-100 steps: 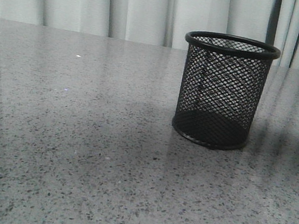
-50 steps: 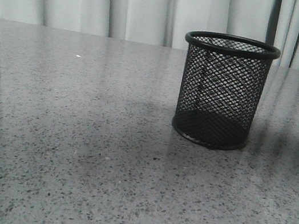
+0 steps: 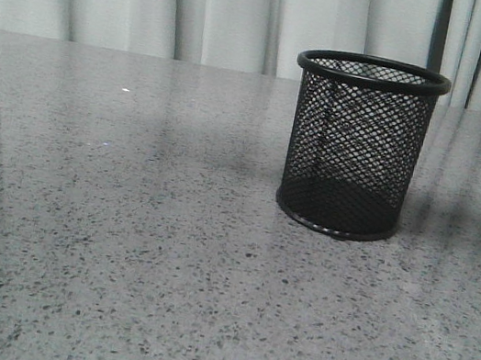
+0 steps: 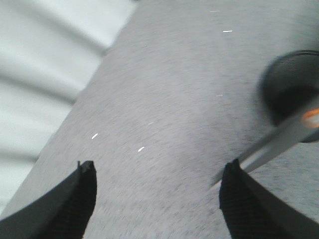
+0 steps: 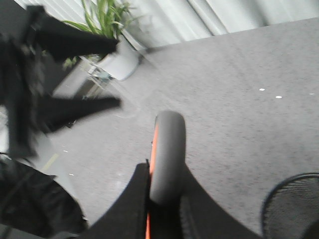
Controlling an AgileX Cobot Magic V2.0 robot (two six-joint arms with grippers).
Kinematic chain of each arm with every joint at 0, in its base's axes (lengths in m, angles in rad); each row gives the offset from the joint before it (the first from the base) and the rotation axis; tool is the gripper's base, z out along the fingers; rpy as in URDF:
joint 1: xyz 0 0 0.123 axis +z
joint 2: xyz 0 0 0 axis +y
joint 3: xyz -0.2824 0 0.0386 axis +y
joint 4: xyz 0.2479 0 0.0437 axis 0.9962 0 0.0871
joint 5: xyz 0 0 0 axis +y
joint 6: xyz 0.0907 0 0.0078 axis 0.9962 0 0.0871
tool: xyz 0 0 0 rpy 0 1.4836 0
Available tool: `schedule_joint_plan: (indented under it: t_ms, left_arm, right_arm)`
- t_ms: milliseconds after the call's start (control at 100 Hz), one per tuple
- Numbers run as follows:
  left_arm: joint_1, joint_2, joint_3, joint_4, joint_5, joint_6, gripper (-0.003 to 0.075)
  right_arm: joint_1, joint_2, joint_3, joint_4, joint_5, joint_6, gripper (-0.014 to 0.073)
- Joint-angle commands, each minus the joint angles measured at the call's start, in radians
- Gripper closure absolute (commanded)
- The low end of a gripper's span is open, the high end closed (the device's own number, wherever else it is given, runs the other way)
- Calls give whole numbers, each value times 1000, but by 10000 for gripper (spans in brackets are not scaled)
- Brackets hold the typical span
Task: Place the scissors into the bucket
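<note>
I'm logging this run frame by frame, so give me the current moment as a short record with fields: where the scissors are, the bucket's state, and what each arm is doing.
scissors: gripped by the handle in the right gripper, above the table; blades also show in the left wrist view
bucket: upright on the table, right of centre in the front view, nothing seen inside
right gripper: jaws shut on the scissors handle, bucket rim close by
left gripper: jaws open, holding nothing
arms in front view: neither visible
task state: scissors not yet in bucket
</note>
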Motion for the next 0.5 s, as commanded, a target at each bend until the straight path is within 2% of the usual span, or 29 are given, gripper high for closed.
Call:
schedule_joint_plan:
  t_ms: [0,130,240,390,490]
  left_arm:
    - [101,-77,-40,-31,-32,-35,249]
    - [257,-148,-40,-112,-34,-35,249]
    - [382,-206,-40,-141,-34,-35,249]
    - [512,-276,-40,-202,-34,-35,249]
    - [560,-314,-40,-246,-47,-33,249]
  right_arm:
    - [-5,-10,-71,-12,-30,4,641]
    - [-5,-9,-165,-174,-56,105,641]
    - [-5,-8,-258,-365,-54,226,641]
    - [-5,-8,-368,-643,27,401,641]
    - [-5,-8,-414,-762,101,479,641]
